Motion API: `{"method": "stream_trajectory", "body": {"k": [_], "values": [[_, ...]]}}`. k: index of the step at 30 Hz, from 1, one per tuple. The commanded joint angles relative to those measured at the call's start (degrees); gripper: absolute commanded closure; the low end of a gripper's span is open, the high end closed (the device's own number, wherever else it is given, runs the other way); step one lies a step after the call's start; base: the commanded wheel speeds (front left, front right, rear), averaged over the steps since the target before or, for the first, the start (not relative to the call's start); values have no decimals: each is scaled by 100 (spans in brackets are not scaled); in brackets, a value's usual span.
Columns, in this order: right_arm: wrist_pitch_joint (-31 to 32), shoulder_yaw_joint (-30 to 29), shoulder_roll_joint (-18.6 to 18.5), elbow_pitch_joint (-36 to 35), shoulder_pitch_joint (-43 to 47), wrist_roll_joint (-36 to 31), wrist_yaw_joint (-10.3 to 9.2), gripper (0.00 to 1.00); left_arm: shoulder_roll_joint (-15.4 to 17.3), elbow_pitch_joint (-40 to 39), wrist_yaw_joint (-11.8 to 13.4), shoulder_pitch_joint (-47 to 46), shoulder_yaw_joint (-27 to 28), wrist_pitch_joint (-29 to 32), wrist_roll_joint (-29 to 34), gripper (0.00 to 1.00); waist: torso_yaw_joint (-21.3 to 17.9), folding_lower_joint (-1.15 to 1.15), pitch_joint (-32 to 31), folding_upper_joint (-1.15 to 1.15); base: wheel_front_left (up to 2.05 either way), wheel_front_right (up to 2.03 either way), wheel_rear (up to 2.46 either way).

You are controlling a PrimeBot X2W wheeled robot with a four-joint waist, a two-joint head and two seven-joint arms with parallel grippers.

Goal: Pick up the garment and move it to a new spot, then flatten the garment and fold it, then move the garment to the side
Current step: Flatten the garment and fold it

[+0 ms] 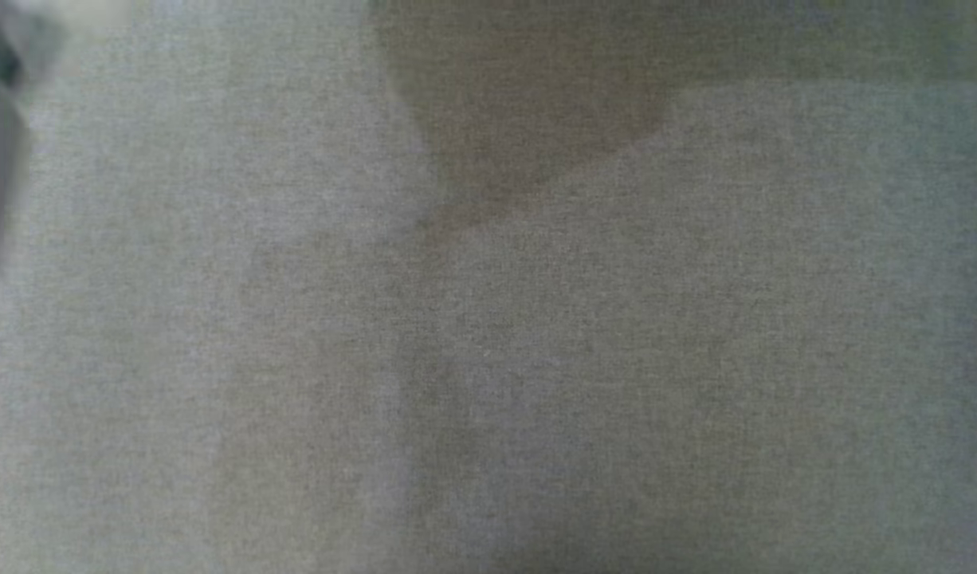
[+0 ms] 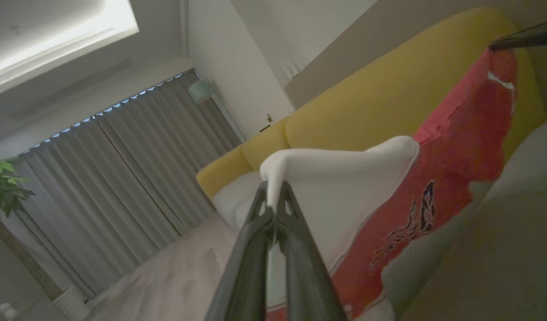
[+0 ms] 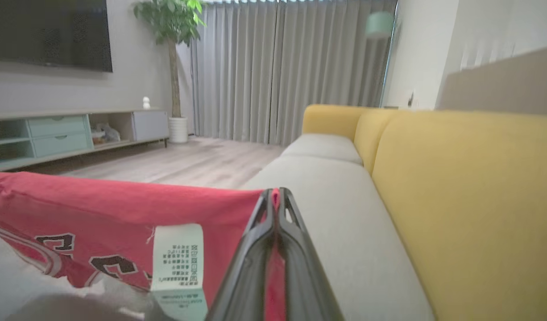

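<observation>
The garment [image 2: 456, 147] is a red top with white panels and a black print, held up and stretched between both grippers in front of the sofa. My left gripper [image 2: 273, 196] is shut on a white fold of it. At the upper right of the left wrist view, my right gripper [image 2: 496, 44] pinches a red corner. In the right wrist view, my right gripper [image 3: 275, 196] is shut on the red hem of the garment [image 3: 99, 209], and a white care label [image 3: 177, 263] hangs beside the fingers.
A sofa with a yellow back [image 3: 470, 187] and grey seat cushions [image 3: 345, 214] runs along the wall. The head view sits close to blurred grey woven fabric [image 1: 488, 319]. Across the wooden floor [image 3: 188, 160] are a low TV cabinet [image 3: 77, 131], a potted plant [image 3: 171, 26] and grey curtains [image 3: 278, 67].
</observation>
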Motion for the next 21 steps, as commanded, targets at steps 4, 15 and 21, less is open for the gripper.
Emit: {"method": "stream_trajectory", "body": {"k": [4, 15, 21], "values": [[-168, 183, -146, 12, 783, 246, -4, 100, 492, -743, 141, 1140, 370, -20, -107, 100, -24, -1, -315, 0, 0, 0, 0], [-381, 49, -402, -829, 4347, 983, -4, 100, 957, -2338, 711, 5893, 548, -21, -696, 100, -244, -1, -1511, 0, 0, 0, 0], [-385, -554, -223, -1641, 5651, 780, -4, 100, 1147, -2899, 997, 6853, 469, 30, -794, 100, -307, -1, -1542, 0, 0, 0, 0]]}}
